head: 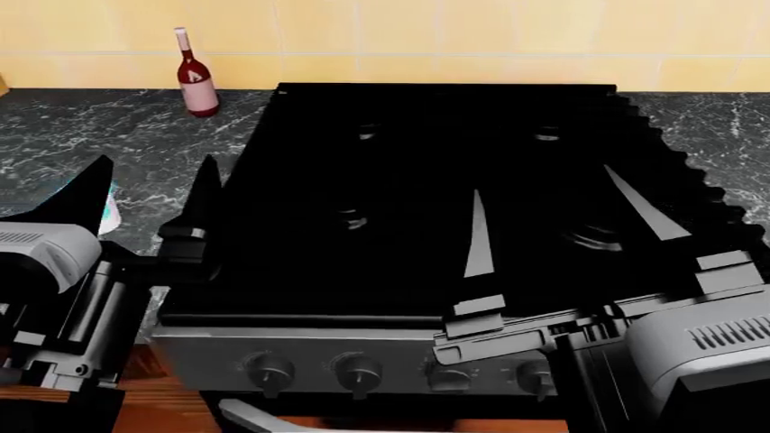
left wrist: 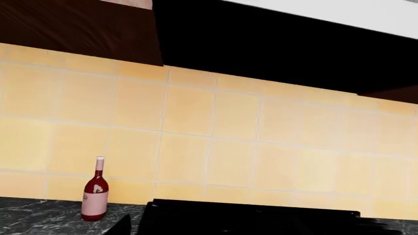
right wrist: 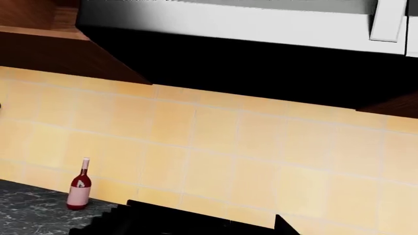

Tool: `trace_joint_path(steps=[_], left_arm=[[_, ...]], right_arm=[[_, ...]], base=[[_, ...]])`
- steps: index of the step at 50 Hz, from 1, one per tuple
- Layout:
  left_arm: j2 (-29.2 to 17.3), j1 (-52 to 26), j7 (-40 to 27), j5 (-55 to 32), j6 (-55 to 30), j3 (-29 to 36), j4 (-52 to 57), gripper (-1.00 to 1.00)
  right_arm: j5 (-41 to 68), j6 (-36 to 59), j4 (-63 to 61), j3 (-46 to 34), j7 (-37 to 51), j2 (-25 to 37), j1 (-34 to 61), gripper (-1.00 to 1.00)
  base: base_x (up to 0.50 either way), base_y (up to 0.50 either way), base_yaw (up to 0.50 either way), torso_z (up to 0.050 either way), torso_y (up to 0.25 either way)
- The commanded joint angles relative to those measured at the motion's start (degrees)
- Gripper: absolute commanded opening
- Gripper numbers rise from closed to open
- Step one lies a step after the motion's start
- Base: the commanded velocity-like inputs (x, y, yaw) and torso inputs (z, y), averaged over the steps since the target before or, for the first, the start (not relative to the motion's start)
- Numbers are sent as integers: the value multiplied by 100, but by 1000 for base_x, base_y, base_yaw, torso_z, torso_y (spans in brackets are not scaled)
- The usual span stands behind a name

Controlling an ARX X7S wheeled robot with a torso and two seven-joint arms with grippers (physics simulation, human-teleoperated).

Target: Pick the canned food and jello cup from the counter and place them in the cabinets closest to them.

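Left pincer (head: 151,203): low at the left; two dark pointed fingers spread wide apart, nothing held between them.
Right pincer (head: 565,221): low at the right, over the stove; two thin fingers wide apart, holding nothing.
Jello cup (head: 111,209): only a tiny cyan and white sliver peeking out just behind the left pincer's outer finger, on the tabletop; too hidden to tell which way up or read any label.
Canned food: not seen in any view.
Tabletop (head: 85,135): black-grey stone with white veins, on both sides of the stove.
Stove (head: 434,180): plain black top with burners, round knobs along the front edge.
Wine bottle (head: 195,77): red, standing straight up, neck pointing up, near the back wall left of the stove; pale pink label, writing too small to read.
Wall (left wrist: 216,127): yellow tiles, with dark wood cabinets (left wrist: 72,27) above.
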Motion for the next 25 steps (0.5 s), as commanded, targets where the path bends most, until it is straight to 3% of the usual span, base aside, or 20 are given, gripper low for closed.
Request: trace_joint_path(steps=[1, 25], left_arm=[[-45, 17, -52, -81, 21, 5, 9, 100], [-134, 31, -158, -176, 96, 57, -23, 100]], right_arm=[[7, -32, 1, -51, 22, -3, 34, 100], [-26, -111, 29, -125, 25, 7, 64, 100]], base=[[1, 500, 0, 0, 0], [11, 500, 0, 0, 0]])
